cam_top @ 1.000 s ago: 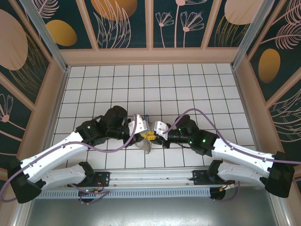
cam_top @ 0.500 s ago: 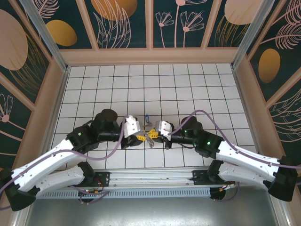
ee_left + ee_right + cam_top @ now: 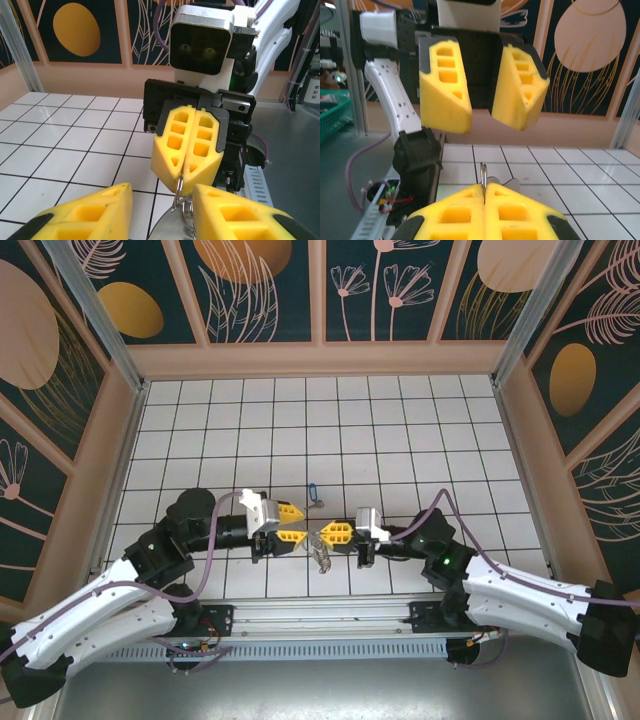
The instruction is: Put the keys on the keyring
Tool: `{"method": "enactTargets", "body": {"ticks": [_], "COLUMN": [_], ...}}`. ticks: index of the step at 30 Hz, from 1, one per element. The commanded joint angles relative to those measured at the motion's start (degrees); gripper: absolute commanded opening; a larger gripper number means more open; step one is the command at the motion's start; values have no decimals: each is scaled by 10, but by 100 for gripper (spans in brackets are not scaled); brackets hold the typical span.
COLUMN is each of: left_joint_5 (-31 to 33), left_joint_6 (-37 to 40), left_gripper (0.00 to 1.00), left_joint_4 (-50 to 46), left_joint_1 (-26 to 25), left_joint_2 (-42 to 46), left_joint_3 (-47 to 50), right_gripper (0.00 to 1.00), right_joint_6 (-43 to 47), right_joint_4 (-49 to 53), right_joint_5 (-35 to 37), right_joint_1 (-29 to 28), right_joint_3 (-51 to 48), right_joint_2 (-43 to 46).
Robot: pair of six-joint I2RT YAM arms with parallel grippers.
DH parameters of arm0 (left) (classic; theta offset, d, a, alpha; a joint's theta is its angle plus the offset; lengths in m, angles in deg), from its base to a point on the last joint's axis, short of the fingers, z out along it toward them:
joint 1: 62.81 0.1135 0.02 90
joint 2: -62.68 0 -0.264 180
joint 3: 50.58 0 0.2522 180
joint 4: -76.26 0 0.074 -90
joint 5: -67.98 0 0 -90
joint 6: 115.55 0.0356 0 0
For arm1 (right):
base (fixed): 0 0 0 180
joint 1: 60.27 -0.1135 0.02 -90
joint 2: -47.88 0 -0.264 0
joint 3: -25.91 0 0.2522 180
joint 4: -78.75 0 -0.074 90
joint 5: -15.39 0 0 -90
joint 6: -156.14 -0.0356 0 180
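The keyring (image 3: 483, 176) is a thin silvery wire ring, and my right gripper (image 3: 484, 192) is shut on it. In the left wrist view the keyring (image 3: 179, 192) hangs from the right gripper (image 3: 187, 176), with a grey metal tag (image 3: 167, 227) below it. My left gripper (image 3: 162, 212) is open on either side of the ring and tag, not touching them. From above, the left gripper (image 3: 302, 524) faces the right gripper (image 3: 323, 531) across a small gap, and the keyring (image 3: 322, 552) dangles between them. The keys (image 3: 313, 494), one small blue-headed key, lie on the tiles just beyond.
The white tiled floor (image 3: 400, 430) stretches back to tan walls (image 3: 320, 358) on three sides. A metal rail (image 3: 320, 618) carrying the arm bases runs along the near edge. The left gripper (image 3: 482, 119) hangs open directly ahead in the right wrist view.
The two grippers were pressed together over the ring. The left gripper has since opened and pulled back left; the right gripper drew right, still holding the ring.
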Motion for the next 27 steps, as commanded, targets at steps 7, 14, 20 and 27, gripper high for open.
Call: {"method": "enactTargets", "body": {"ticks": [7,14,20,27], "left_joint_5": [-43,-51,-58,-60], "left_joint_6": [-7,-12,-14,-16], "left_gripper": [36,27,18,13], "left_joint_4": [53,73,84,93], "left_joint_1": [-1,-1,0,0], "left_joint_2": [-39,-47,-53,-59], "left_joint_3": [1,5,7,7], "right_gripper": [0,0,0,0], "right_joint_6": [-77,-88,-92,-94], "right_joint_4": [-240,-270,-277,-278], "right_joint_5": [14,7,7,5], "right_joint_1": [4,5,6,6], "right_joint_3": [-34,-38,-40,-38], "right_joint_2": [-32,-58,-63,-73]}}
